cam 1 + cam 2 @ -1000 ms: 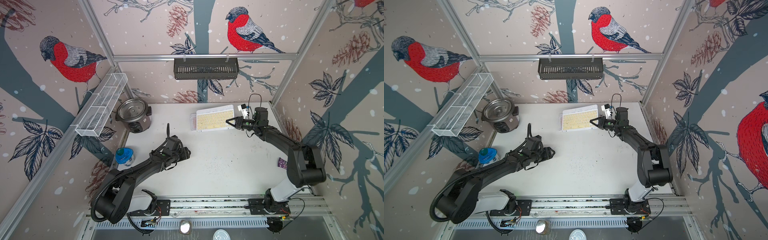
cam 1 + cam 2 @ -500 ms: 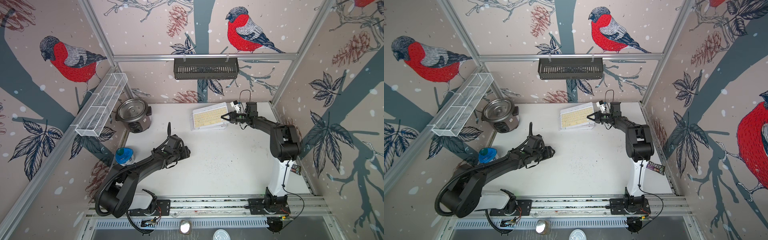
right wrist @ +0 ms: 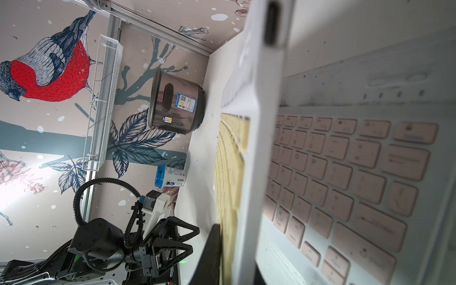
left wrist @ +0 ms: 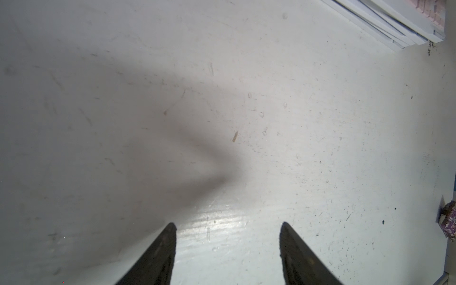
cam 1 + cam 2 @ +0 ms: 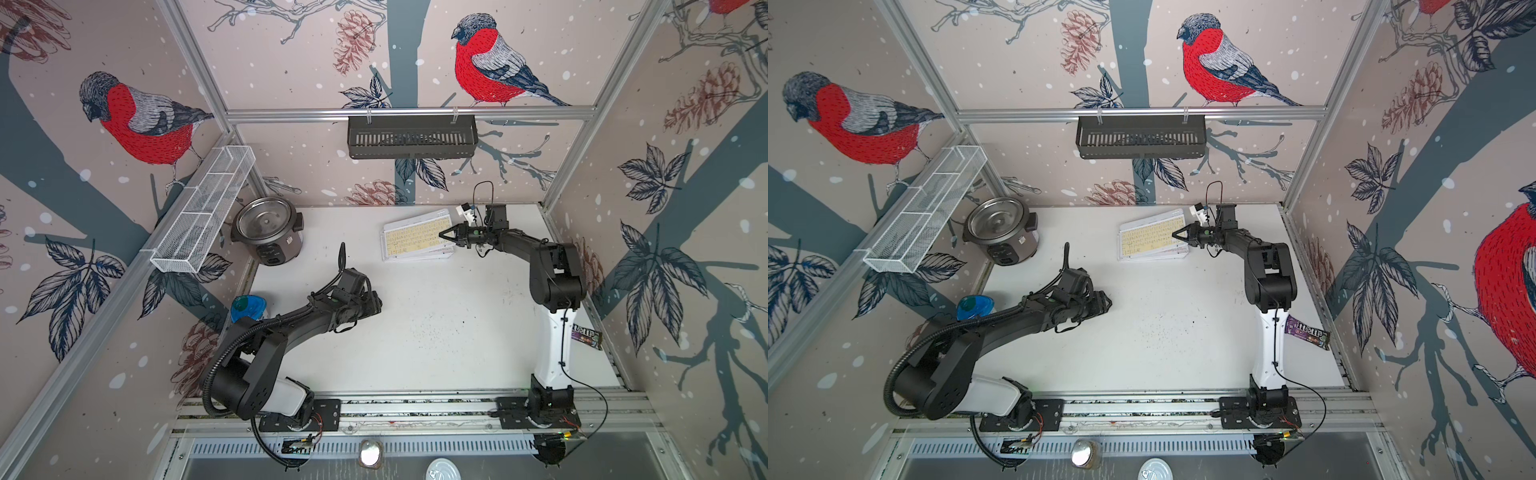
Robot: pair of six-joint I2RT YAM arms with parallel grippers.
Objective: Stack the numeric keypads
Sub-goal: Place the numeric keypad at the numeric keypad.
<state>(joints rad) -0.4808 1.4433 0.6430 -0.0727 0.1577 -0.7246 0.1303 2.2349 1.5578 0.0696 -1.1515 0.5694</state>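
The numeric keypads lie in a stack (image 5: 415,258) at the back of the white table (image 5: 436,332). The top one, with pale yellow keys (image 5: 413,240), sits tilted on the stack. My right gripper (image 5: 443,235) is shut on its right edge. In the right wrist view the yellow keypad (image 3: 229,160) stands edge-on between the jaws of the right gripper (image 3: 237,259), above a pink-keyed keypad (image 3: 345,172). My left gripper (image 5: 376,305) hovers open and empty over bare table (image 4: 228,224), left of centre, with a corner of the stack (image 4: 385,22) showing far ahead of it.
A rice cooker (image 5: 268,232) stands at the back left, and a blue-lidded cup (image 5: 248,307) sits by the left wall. A purple candy packet (image 5: 586,336) lies at the right edge. A white wire basket (image 5: 203,208) and a black shelf (image 5: 411,137) hang on the walls.
My right arm has folded in and carried the yellow keypad a little left, over the stack. The left arm has hardly moved.
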